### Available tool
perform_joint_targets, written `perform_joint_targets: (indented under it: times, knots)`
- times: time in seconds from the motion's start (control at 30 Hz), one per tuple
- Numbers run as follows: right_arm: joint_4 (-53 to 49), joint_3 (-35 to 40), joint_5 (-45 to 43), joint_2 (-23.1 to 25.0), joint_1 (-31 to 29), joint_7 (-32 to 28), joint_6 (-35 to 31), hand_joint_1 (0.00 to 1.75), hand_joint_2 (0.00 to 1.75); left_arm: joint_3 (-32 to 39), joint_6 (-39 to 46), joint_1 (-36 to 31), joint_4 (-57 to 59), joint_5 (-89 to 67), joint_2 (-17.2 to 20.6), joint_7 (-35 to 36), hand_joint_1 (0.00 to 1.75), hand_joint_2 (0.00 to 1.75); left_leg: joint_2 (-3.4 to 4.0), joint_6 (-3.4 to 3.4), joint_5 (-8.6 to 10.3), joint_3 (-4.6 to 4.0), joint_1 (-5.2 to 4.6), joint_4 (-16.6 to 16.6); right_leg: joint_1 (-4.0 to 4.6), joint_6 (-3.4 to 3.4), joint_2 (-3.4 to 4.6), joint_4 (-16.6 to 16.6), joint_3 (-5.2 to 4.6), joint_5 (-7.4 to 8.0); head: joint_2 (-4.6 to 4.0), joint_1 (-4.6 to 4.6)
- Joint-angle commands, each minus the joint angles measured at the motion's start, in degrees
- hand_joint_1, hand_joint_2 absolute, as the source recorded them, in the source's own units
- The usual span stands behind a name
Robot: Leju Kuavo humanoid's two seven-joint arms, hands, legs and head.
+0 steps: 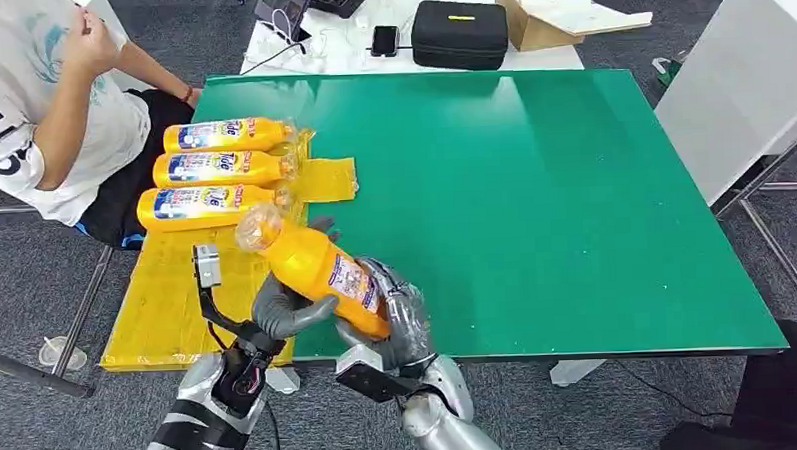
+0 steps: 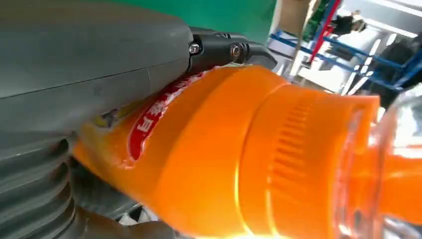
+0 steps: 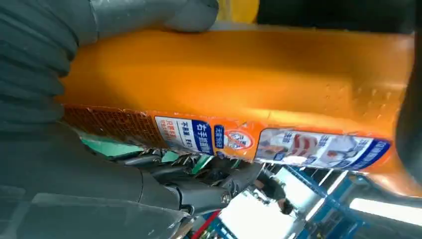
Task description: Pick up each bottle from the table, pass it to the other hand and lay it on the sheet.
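My right hand holds one orange bottle [image 1: 321,271]. My right fingers [image 1: 403,315] wrap it above the tabletop [image 1: 534,200].

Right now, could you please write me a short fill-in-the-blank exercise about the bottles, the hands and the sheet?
1. The number of bottles lying on the yellow sheet is ____.
2. The orange bottle in the air is held by the ____ hand.
3. The table top is ____ in colour.
4. The person sits on the robot's ____ side.

Missing words: three; right; green; left
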Motion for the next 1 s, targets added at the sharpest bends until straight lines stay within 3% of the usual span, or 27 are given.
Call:
perform_joint_targets:
  times: [0.03,0.5,0.53,0.57,1.0]
  knots:
    - [11.0,9.0,-1.2,1.6,-3.5,0.8,-0.2,1.75,1.75,-3.7,1.2,-4.1,6.3,0.3,1.1,-0.1,0.00,1.75,0.07,0.05,-0.08,0.21,0.03,0.0,0.06,-0.07,0.00,0.0,0.21,-0.05,0.00,0.02]
    - [12.6,10.4,-2.8,1.6,-3.8,1.4,0.2,1.75,1.75,-3.3,1.5,-4.1,6.0,0.4,0.9,-0.7,0.00,1.75,0.02,0.06,-0.10,0.24,0.01,0.0,0.05,-0.09,-0.08,0.0,0.25,-0.11,0.00,0.02]
    - [13.2,10.4,-2.8,1.6,-4.0,1.7,0.3,1.75,1.75,-2.6,1.1,-3.7,5.4,1.3,0.7,-0.9,0.14,1.75,0.01,0.05,-0.07,0.18,0.01,0.0,0.04,-0.07,-0.07,0.0,0.18,-0.08,0.00,0.02]
    - [13.5,10.2,-2.9,1.6,-4.0,1.6,0.1,1.75,1.75,-2.2,1.4,-3.2,4.4,1.4,0.6,-1.0,1.73,1.75,-0.01,0.04,-0.03,0.11,-0.01,0.0,0.02,-0.05,-0.09,0.0,0.11,-0.05,0.00,0.04]
    - [13.6,7.8,-1.6,1.4,-4.3,2.6,0.1,1.75,1.75,-0.9,1.1,-1.1,0.7,2.4,0.2,0.1,1.75,1.75,-0.02,0.04,-0.03,0.07,0.01,0.0,0.03,-0.05,-0.10,0.0,0.06,-0.04,0.00,0.02]
